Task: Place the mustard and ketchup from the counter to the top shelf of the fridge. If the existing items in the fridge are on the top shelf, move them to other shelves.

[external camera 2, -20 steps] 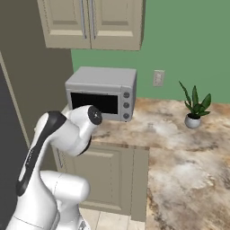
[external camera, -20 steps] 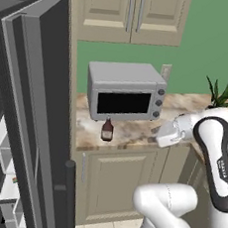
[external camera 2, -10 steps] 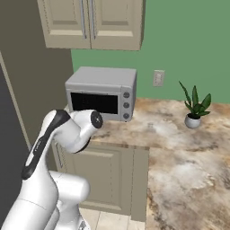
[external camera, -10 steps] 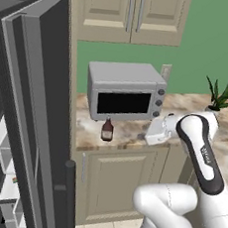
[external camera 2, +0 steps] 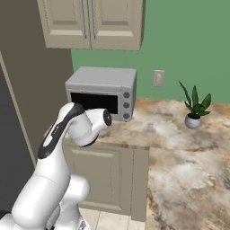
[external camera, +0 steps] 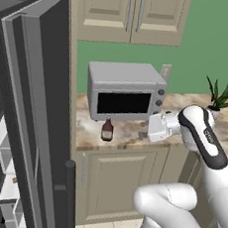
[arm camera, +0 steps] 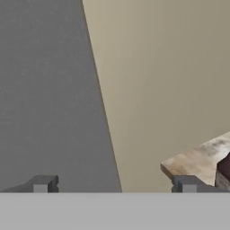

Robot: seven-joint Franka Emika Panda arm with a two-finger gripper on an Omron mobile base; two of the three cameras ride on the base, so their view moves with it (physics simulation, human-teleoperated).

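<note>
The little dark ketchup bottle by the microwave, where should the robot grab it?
Probably around the wide lower body of the ketchup, coming in sideways from the right, where the open gripper is. It stands upright on the counter, and its narrow neck offers less grip.

Marbled beige-and-white stone counter [external camera: 129, 133] with a soft polish. Small ketchup [external camera: 107, 130] bottle, dark reddish-brown, perhaps glass, too small to tell. Matt grey metal-looking microwave [external camera: 124, 91] with glossy black window. Fridge [external camera: 35, 102] door flat matt grey. Beige cabinets [external camera: 124, 179] look like painted wood, smooth.
</note>
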